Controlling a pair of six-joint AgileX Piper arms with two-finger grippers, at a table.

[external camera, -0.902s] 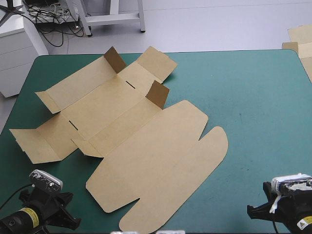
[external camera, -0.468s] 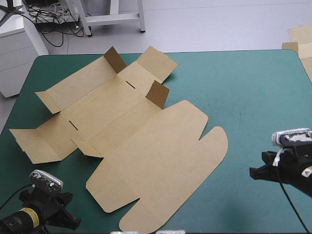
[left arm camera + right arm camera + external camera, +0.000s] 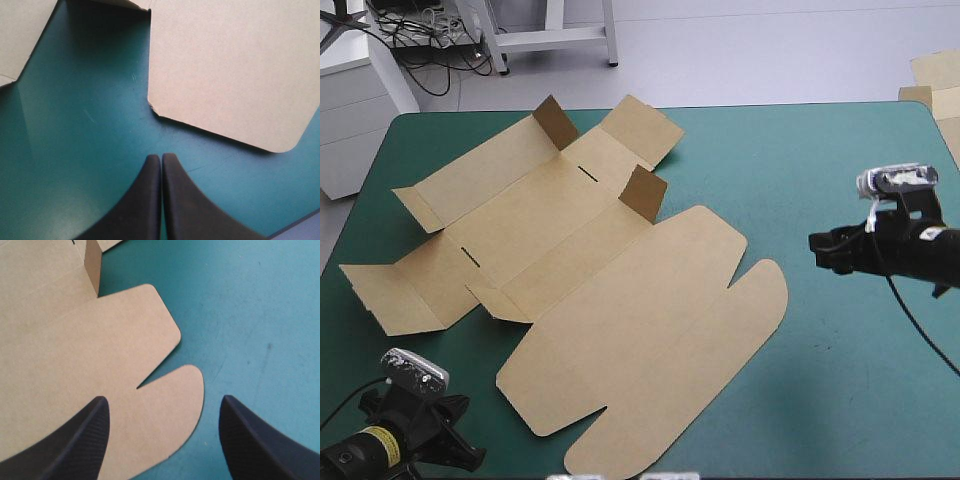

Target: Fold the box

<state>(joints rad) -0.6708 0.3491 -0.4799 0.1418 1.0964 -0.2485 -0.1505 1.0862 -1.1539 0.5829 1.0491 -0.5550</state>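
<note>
The box (image 3: 590, 280) lies as a cut sheet of brown board, opened out on the left and middle of the teal-green cover (image 3: 820, 150), running slantwise from the far left toward the near edge. Most of it is flat; two small flaps stand up, one (image 3: 556, 122) at the far side and one (image 3: 643, 193) near the sheet's middle. Its broad lid panel, with a rounded tab (image 3: 760, 300), reaches toward the near edge. The right gripper (image 3: 817, 246) hangs over bare cover to the right of the box, apart from it, pointing toward the board; its black fingers (image 3: 80, 440) stand wide apart with nothing in them, and the rounded tab shows ahead of them. The left gripper (image 3: 161, 159) sits near the table's near left corner, fingers pressed together in a pointed arch and gripping nothing; a rounded corner of the board lies just ahead, not touching. More brown board (image 3: 937, 75) shows beyond the table's far right corner.
</note>
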